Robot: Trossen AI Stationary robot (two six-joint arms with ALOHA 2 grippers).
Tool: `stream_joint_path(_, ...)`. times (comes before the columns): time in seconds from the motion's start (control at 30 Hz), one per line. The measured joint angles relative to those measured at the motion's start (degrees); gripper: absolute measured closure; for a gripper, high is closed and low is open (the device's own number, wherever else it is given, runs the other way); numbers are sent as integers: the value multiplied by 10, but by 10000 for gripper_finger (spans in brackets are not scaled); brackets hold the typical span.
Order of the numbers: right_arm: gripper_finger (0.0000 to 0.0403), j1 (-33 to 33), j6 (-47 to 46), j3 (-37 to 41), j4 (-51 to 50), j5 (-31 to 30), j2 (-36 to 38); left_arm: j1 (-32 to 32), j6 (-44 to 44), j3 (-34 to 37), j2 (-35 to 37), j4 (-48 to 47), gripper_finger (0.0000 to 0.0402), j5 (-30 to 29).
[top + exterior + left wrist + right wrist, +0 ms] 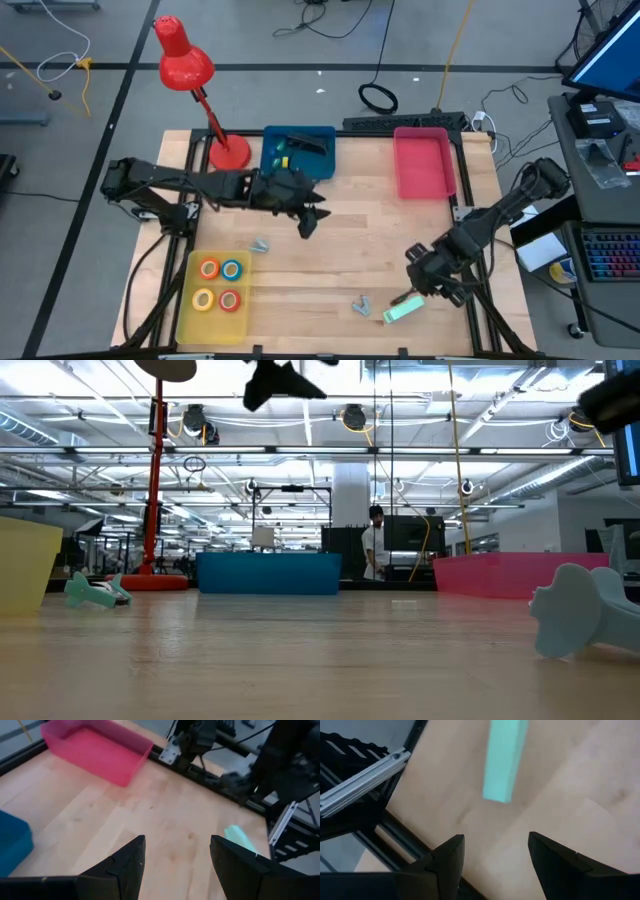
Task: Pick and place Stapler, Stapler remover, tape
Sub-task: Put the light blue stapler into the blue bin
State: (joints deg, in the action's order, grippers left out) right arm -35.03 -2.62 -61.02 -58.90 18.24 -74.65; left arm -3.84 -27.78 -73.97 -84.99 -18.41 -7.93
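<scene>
Fingers: both pairs are standing spread apart and gripping nothing. The right gripper [428,283] is hanging near the table's front right corner, its fingers [445,862] parted over bare wood, with the mint-green stapler [403,311] lying just beside it and untouched; the right wrist view is showing that stapler [504,760] ahead of the fingertips, close to the table's metal frame. The left gripper [308,222] is hovering above the table's middle, in front of the blue bin [298,152], fingers [125,865] wide over open wood. Stapler removers: one grey piece [361,304] is lying to the left of the stapler, a second [260,244] is resting near the yellow tray [187,300]. Tape: four rolls are sitting inside that tray, orange [209,268] and blue [232,269] at the back, yellow [204,299] and red [230,300] in front. Surroundings: the pink bin [424,162] is standing at the back right, the red desk lamp [190,80] at the back left beside the blue bin, which is holding dark and yellow-green items. Nothing is lying between the right gripper and the stapler.
</scene>
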Motion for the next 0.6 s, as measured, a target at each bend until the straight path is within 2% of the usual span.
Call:
stream_joint_path(0.2, 190, -37, -20, 50, 92, -5, 0, -61, -35, 0, 0, 20, 179, -73)
stream_joint_path(0.37, 194, -46, -28, 82, 149, -36, 0, -98, -61, 0, 0, 20, 178, -119)
stream_joint_path(0.6, 205, -46, -43, 128, 267, -47, 0, -128, -77, 0, -1, 21, 178, -151)
